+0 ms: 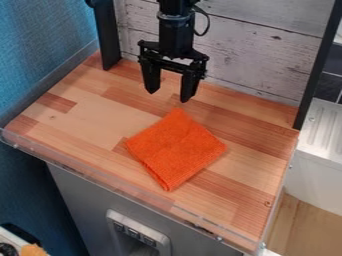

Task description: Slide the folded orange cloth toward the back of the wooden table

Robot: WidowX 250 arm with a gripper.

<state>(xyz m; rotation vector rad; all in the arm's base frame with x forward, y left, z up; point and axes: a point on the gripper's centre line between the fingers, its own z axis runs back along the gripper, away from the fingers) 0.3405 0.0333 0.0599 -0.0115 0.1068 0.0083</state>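
Gripper (169, 96) spread wide, one folded orange cloth (176, 148) near it, one wooden countertop (80, 112)

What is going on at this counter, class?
A black robot arm hangs over the wooden counter, its claw open and holding nothing. Nobody is handling anything at this moment. Nearest to the claw, just in front of its fingertips, an orange cloth lies on the wood, folded, with one corner pointing towards the claw.
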